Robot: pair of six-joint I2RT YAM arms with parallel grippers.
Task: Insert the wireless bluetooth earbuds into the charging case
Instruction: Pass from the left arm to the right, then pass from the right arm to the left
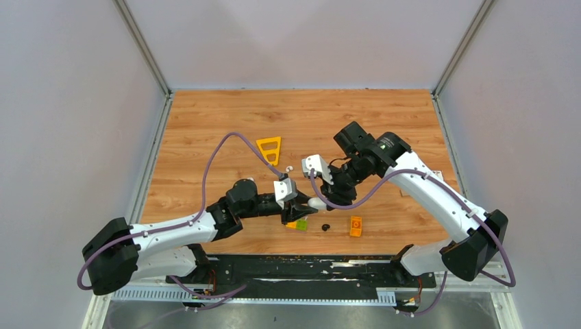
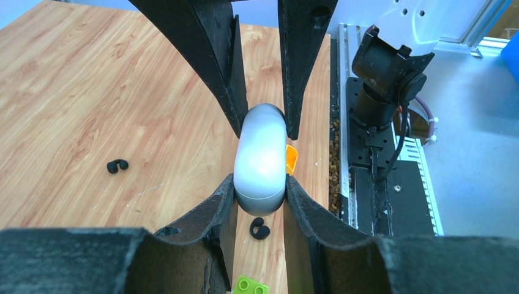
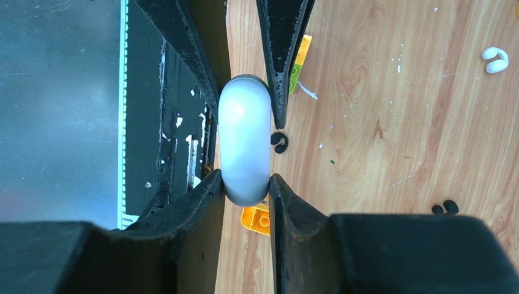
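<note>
The white oval charging case (image 1: 316, 203) is held off the table between both grippers, one at each end. My left gripper (image 2: 260, 195) is shut on the near end of the case (image 2: 261, 153), and the right gripper's fingers (image 2: 300, 67) clamp its far end. My right gripper (image 3: 245, 185) is shut on the case (image 3: 245, 138). The lid looks shut. One black earbud (image 2: 259, 228) lies on the table under the case and also shows in the top view (image 1: 325, 227). Another black earbud (image 2: 117, 165) lies apart. A white earbud (image 3: 496, 59) lies farther back.
An orange brick (image 1: 355, 225) and a yellow-green brick (image 1: 297, 224) lie near the table's front edge, beside the grippers. A yellow triangular piece (image 1: 269, 149) lies behind them. The black base rail (image 1: 308, 271) runs along the near edge.
</note>
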